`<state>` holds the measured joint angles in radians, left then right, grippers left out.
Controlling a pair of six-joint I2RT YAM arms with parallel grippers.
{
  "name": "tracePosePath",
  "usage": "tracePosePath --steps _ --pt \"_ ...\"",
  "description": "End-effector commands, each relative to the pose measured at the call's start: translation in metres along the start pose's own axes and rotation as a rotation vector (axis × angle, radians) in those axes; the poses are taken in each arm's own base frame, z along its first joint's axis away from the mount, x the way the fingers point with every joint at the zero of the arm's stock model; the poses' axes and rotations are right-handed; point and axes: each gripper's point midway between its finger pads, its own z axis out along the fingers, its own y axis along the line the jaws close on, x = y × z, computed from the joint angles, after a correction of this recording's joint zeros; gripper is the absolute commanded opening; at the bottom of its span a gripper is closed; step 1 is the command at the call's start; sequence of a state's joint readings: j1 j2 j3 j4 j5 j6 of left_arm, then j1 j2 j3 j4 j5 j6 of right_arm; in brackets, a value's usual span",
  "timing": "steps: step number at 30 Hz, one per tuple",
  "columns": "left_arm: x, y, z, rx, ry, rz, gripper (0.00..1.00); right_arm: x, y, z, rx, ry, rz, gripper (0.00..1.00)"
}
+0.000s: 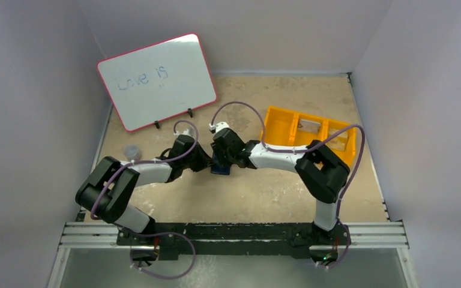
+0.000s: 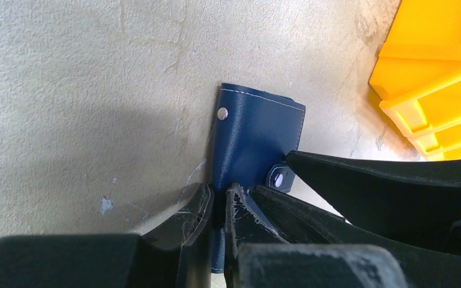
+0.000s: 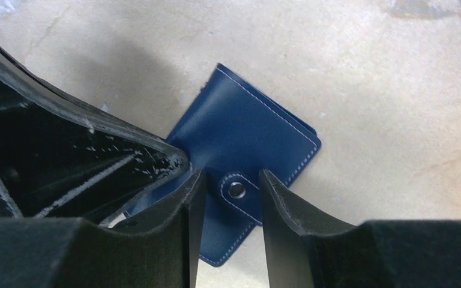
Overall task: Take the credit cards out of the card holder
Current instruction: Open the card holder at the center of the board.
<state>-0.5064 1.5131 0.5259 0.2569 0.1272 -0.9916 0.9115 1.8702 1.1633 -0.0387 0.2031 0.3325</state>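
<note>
Navy-blue and white-stitched, the card holder (image 3: 246,132) lies folded shut about the middle of the table (image 1: 264,192), well clear of every edge. Both arms have their tips crowded over it.

The left gripper (image 2: 219,201) is pinched tight on one border of the holder. I'd judge that is an anchor, so the wallet cannot slide or lift when the other side is worked.

The right gripper (image 3: 231,175) comes in from the opposite side. Its fingers (image 3: 195,204) stand partly apart, one either side of the snap tab (image 3: 238,192), with a sliver of blue showing between each pad and the tab. It holds nothing yet. The straddle looks like a set-up for nipping that tab and peeling the flap open against the left arm's hold. Whether the snap is fastened I cannot tell.

No credit cards show at the holder, so presumably they are inside. The orange tray (image 1: 268,129) sits toward the far right corner with some pale flat pieces (image 1: 310,126) in it, too small to identify. A whiteboard (image 1: 156,81) leans at the far left corner.
</note>
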Motion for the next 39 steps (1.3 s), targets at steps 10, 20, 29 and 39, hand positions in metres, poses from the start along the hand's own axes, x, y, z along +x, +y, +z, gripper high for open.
tracePosePath --steps 10,20,29,39 --pt "0.019 0.035 -0.004 -0.131 0.071 0.063 0.0 0.048 -0.015 0.015 0.132 0.149 -0.051 0.44" --pt "0.021 0.037 -0.003 -0.134 0.075 0.068 0.0 0.018 -0.015 0.005 0.158 0.069 -0.01 0.15" --pt "0.023 0.046 -0.007 -0.168 0.083 0.091 0.0 -0.006 -0.038 -0.005 0.205 -0.03 0.178 0.0" --pt "0.028 0.057 -0.008 -0.199 0.092 0.102 0.0 -0.023 -0.056 -0.02 0.182 -0.077 0.325 0.0"
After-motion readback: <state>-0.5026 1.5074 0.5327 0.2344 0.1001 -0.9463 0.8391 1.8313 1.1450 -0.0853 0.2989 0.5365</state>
